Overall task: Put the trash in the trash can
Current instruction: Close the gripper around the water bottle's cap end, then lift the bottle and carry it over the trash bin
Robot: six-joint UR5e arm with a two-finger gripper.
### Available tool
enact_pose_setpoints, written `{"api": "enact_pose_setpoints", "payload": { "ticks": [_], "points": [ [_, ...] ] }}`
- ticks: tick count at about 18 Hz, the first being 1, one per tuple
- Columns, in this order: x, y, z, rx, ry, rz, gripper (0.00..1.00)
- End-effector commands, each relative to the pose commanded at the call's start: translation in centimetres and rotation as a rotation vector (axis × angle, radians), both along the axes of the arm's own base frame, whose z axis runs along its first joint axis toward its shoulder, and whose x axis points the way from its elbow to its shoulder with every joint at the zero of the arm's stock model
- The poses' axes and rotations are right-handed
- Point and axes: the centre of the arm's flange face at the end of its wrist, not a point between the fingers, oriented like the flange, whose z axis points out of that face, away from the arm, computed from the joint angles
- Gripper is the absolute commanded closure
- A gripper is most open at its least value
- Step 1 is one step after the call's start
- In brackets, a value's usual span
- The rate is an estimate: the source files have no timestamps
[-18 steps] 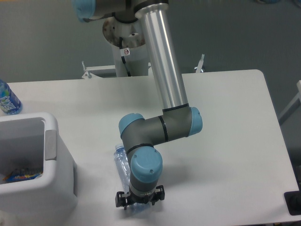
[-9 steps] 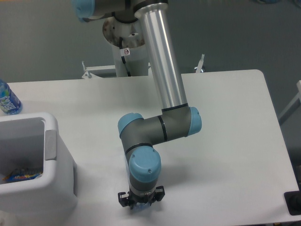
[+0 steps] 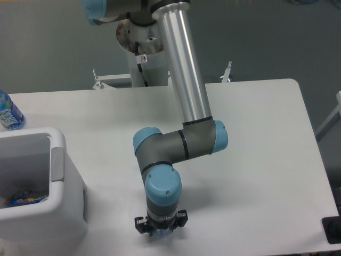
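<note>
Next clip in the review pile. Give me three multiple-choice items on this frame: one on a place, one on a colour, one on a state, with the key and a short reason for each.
1. Where does the bin stand?
A. At the table's left edge
B. At the far right corner
C. In the middle

2. What colour are the arm's joint caps?
A. Red
B. Light blue
C. Black

3. How is the intact bottle at far left posed?
A. Upright on the table
C. Inside the bin
B. Held in the hand

Key:
1 A, the white bin fills the lower left of the table.
2 B, each joint cap on the grey arm is light blue.
3 A, the bottle with the blue label stands beyond the bin, away from the arm, only partly in frame.

Inside the bin, the snack wrapper shows on the floor.
</note>
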Motion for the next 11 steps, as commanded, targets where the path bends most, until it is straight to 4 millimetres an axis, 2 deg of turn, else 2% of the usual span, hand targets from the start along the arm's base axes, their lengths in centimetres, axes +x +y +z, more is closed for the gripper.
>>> {"api": "enact_pose_setpoints", "payload": {
  "ticks": [2,4,6,11],
  "points": [
    [-0.3,-0.1,1.5,0.019,0.011,0.004,0.38],
    [-1.1,-0.4,4.4,0.052,0.039,0.008,0.38],
    [-3.2,-1.8,8.0,0.093,0.073,0.043,0.38],
    [-4.4,-2.0,19.4,0.277,0.23,0.082,0.38]
  ]
}}
